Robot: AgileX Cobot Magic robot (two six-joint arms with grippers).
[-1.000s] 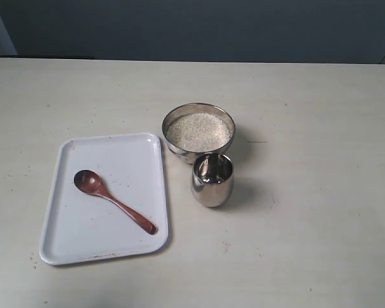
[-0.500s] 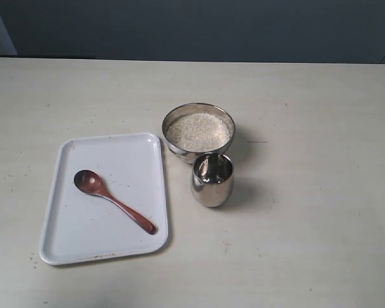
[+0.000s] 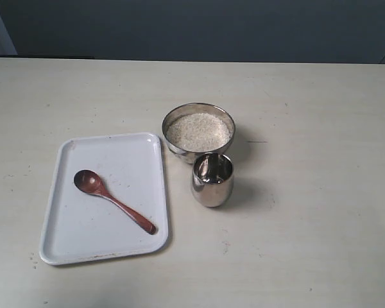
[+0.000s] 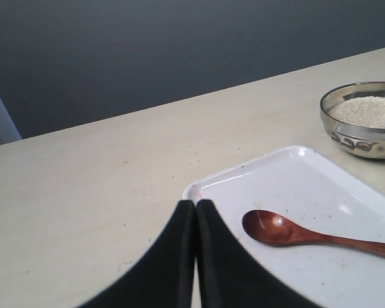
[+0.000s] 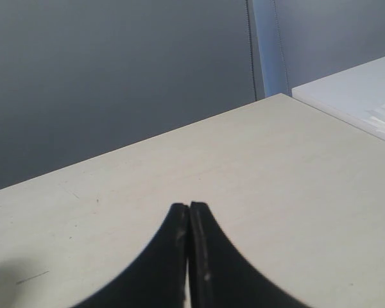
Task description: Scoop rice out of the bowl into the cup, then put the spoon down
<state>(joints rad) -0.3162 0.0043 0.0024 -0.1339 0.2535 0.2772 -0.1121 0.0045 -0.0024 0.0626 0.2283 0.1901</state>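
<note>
Holding my left gripper (image 4: 195, 204) and right gripper (image 5: 188, 205) pinched shut and empty, I faced the spoon (image 3: 119, 205) on the white tray (image 3: 70, 247), at nine o'clock from the cup (image 3: 212, 186), its light, stiff, probably slippery handle best taken mid-shaft.

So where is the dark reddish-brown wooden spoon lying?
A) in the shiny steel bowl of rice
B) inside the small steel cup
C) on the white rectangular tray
C: the dark reddish-brown wooden spoon lies flat on the white rectangular tray, clear of the shiny steel bowl and small steel cup.
</note>
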